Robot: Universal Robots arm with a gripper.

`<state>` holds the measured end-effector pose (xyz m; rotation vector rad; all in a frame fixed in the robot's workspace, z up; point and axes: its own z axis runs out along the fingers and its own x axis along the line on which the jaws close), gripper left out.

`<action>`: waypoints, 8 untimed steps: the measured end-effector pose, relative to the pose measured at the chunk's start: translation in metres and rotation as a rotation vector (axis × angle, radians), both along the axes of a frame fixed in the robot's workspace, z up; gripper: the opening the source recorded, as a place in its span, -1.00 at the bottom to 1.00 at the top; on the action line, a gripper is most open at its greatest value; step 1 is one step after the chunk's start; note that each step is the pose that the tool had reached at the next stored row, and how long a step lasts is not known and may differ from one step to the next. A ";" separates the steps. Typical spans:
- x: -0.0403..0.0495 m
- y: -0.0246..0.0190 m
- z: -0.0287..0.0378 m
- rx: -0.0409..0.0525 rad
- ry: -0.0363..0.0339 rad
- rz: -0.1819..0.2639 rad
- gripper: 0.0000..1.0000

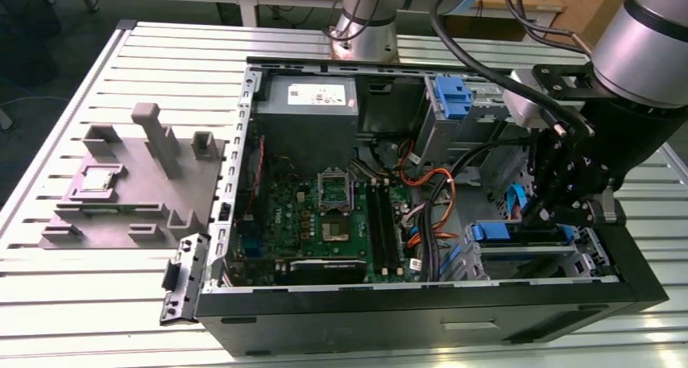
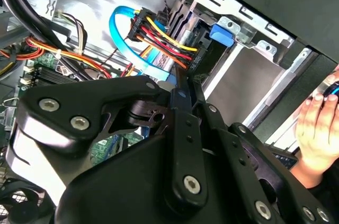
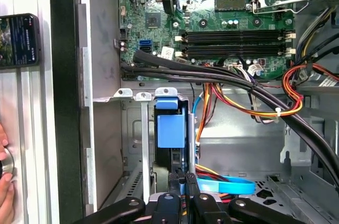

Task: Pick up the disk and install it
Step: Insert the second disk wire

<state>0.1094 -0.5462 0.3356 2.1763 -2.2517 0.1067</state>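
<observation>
The disk (image 3: pixel 170 128) stands on edge in the drive bay at the case's corner, its blue carrier facing the first wrist camera. In the exterior view the disk (image 1: pixel 516 233) sits low in the bay on the exterior view's right. My gripper (image 3: pixel 183 179) reaches down onto its near edge, with the fingers drawn close together and a sliver of blue between the tips. In the second wrist view the gripper (image 2: pixel 177 85) converges just below a bundle of red, yellow and black cables (image 2: pixel 159 33). The gripper (image 1: pixel 537 219) hangs over the bay from the arm.
The open computer case (image 1: pixel 430 291) holds a motherboard (image 1: pixel 322 215), a grey power supply (image 1: pixel 312 98) and thick black cables (image 3: pixel 238 75) crossing beside the bay. A blue latch (image 2: pixel 221 33) sits by the bay. A person's hand (image 2: pixel 315 128) and a phone (image 3: pixel 18 38) lie outside the case. A grey fixture (image 1: pixel 129 183) stands on the table.
</observation>
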 end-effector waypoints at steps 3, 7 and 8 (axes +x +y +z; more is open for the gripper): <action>0.0001 -0.0003 0.0000 0.0032 -0.0014 0.000 -0.68; 0.0000 -0.0010 0.0000 0.0032 -0.0026 0.000 -0.68; 0.0000 -0.0010 0.0000 0.0032 -0.0026 0.000 -0.68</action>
